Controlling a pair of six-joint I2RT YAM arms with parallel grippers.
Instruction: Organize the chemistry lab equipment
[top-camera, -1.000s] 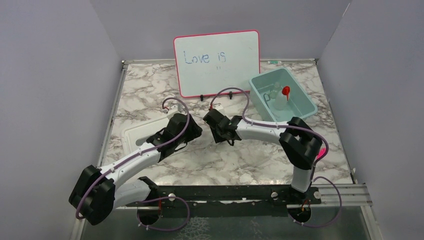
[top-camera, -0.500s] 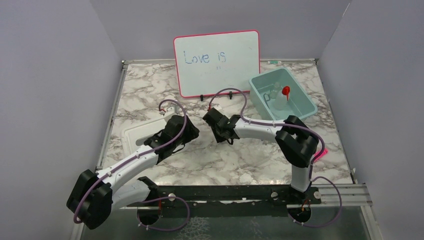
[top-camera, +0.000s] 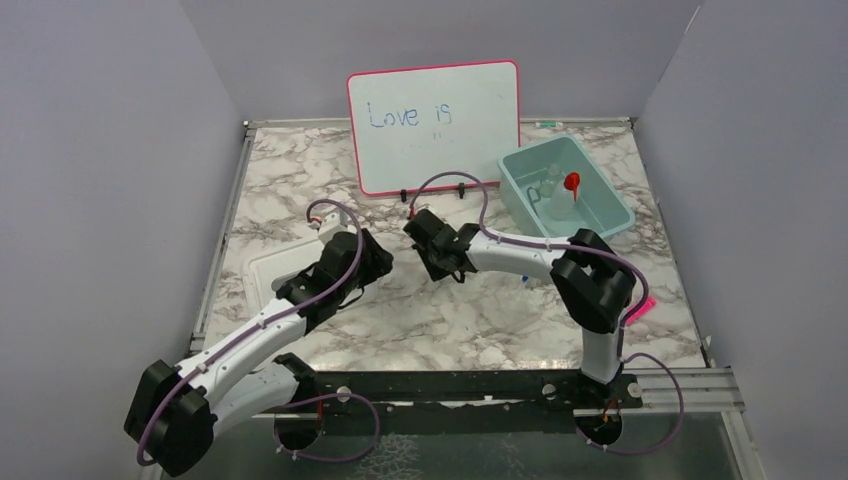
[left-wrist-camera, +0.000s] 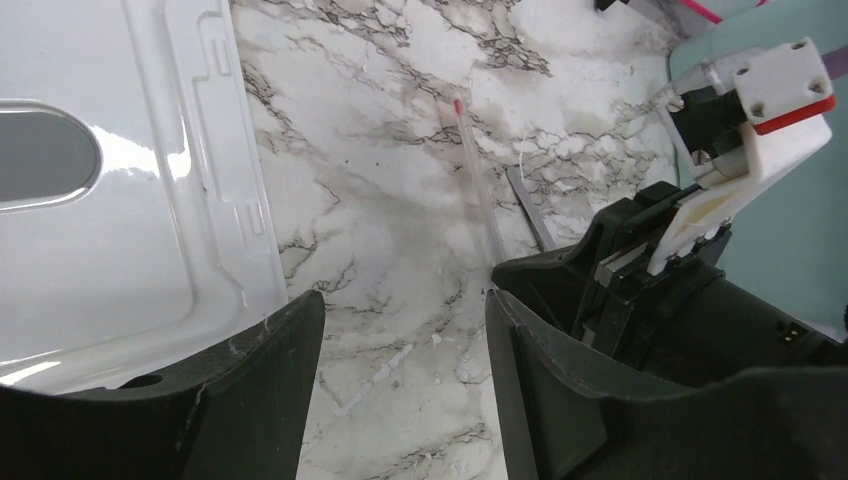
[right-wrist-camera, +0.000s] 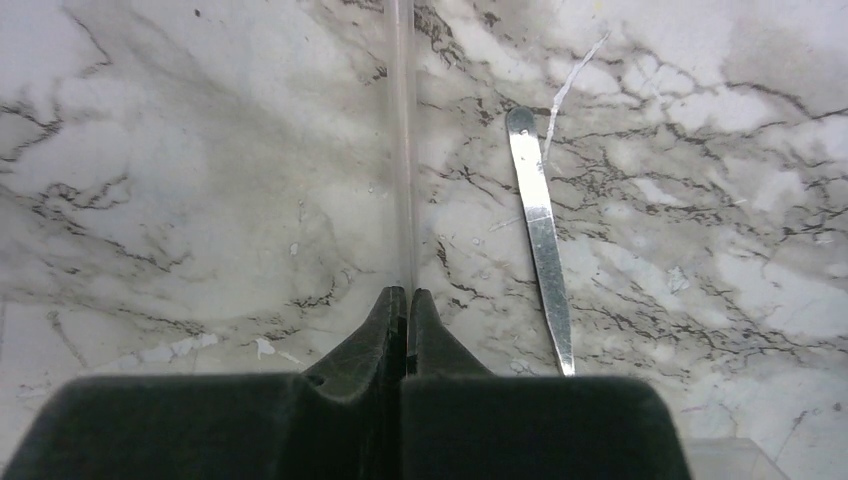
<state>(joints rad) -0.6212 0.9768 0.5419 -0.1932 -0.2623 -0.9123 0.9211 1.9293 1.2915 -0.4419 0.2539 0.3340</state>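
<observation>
A thin clear stick (right-wrist-camera: 402, 150) with a red tip (left-wrist-camera: 458, 104) lies on the marble, and its near end runs in between my right gripper's (right-wrist-camera: 407, 296) fingers, which are shut on it. Flat metal tweezers (right-wrist-camera: 540, 235) lie just right of the stick, untouched. My left gripper (left-wrist-camera: 405, 300) hovers open over bare marble beside the right one, holding nothing. In the top view the two grippers, left (top-camera: 362, 260) and right (top-camera: 428, 240), meet at mid table. A small red spouted cap sits on a clear vessel inside the teal bin (top-camera: 612, 205).
A pink-framed whiteboard (top-camera: 434, 125) stands at the back centre. A white plastic tray (left-wrist-camera: 110, 230) lies left of my left gripper. A pink marker (top-camera: 643, 304) rests by the right arm's elbow. Grey walls close in the table on three sides.
My right gripper has closed from half open onto the clear stick. My left arm has drawn slightly to the left, its jaws unchanged.
</observation>
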